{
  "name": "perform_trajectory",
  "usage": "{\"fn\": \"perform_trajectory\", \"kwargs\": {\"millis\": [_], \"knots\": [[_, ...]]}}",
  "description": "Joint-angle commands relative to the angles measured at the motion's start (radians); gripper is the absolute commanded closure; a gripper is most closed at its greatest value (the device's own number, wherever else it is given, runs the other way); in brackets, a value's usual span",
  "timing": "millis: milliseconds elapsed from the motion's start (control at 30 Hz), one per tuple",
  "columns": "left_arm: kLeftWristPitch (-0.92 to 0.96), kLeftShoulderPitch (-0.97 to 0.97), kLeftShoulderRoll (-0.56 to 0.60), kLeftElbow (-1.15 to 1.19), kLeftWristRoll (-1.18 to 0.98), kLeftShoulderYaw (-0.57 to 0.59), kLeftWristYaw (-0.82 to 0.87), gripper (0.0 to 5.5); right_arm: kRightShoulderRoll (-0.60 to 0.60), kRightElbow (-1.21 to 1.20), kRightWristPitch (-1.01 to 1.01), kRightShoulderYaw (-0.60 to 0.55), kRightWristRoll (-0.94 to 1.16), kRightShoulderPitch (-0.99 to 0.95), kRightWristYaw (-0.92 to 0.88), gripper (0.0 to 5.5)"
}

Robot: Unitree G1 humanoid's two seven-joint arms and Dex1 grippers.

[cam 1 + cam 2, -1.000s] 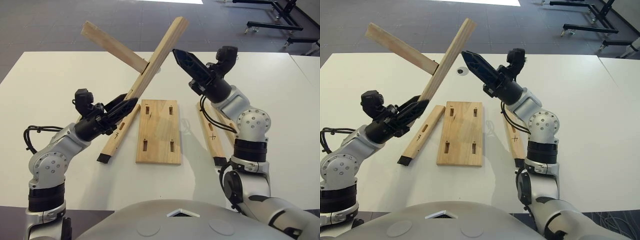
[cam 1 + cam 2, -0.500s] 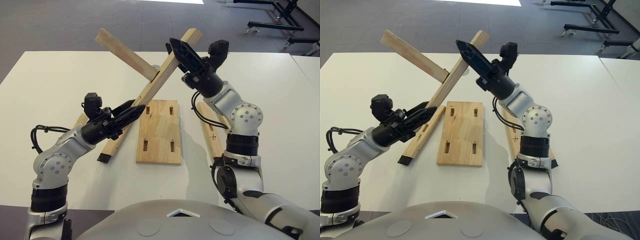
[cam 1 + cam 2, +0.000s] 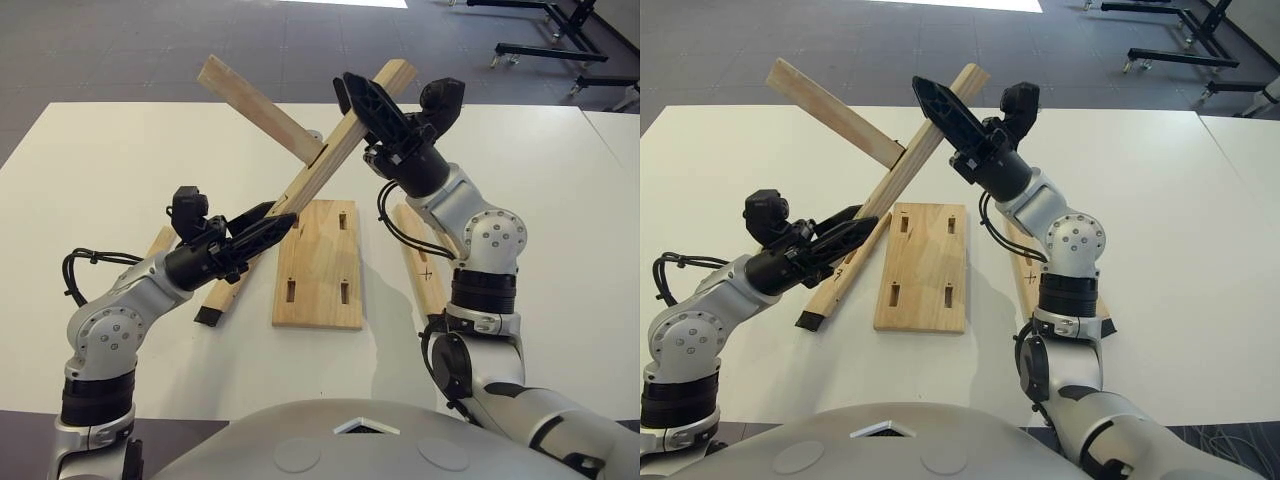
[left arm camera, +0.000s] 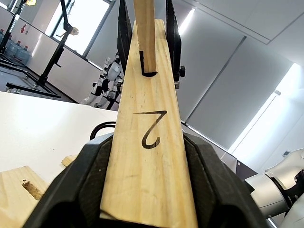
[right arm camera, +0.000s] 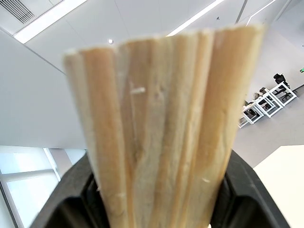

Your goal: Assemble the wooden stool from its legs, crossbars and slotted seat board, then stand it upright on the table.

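The raised leg [image 3: 300,182] is held up off the table [image 3: 100,170]. Its long axis slants from just left of the middle of the frame up to the upper right. One crossbar [image 3: 260,107] is fitted into a notch partway along it and points toward the upper left, so the two pieces make a lopsided cross. The left claw [image 3: 278,215] is closed tight on the lower end of this leg. The right claw [image 3: 362,92] is clamped on the upper end, with one finger on each side of the wood.

Below them, one seat board [image 3: 318,262] lies flat in the middle of the frame, its long axis running top to bottom, with four slots showing. Three more legs lie flat on the table. The left-hand leg [image 3: 228,290] is just beside the board and tilted, with its dark foot at the lower left. The two right-hand legs have their dark feet toward the bottom and run partly under the right arm. A small wood end [image 3: 160,240] pokes out beside the left arm; I cannot tell which part it is.
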Motion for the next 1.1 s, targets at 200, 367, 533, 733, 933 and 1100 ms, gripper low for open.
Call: {"fn": "perform_trajectory", "kwargs": {"millis": [200,367,533,733,933,1100], "knots": [[-0.079,0.013,-0.044,0.038,0.068,0.051,0.044,2.63,-0.027,-0.146,-0.17,-0.013,-0.124,0.023,0.09,3.37],[-0.102,0.056,-0.061,0.08,0.133,0.042,0.065,2.01,-0.105,-0.171,-0.247,0.017,-0.257,-0.017,0.096,3.43],[-0.119,0.104,-0.059,0.112,0.181,0.074,0.079,1.67,-0.24,-0.042,-0.508,0.072,-0.556,-0.068,0.273,3.43],[-0.133,0.095,-0.085,0.129,0.168,0.112,0.1,1.67,-0.286,0.297,-0.818,0.134,-0.8,-0.134,0.432,3.43],[-0.134,0.088,-0.071,0.15,0.235,0.075,0.088,1.67,-0.23,0.318,-0.883,0.177,-0.813,-0.096,0.49,3.43],[-0.143,0.089,-0.073,0.161,0.254,0.081,0.083,1.67,-0.234,0.264,-0.845,0.193,-0.796,-0.044,0.53,3.43]]}}
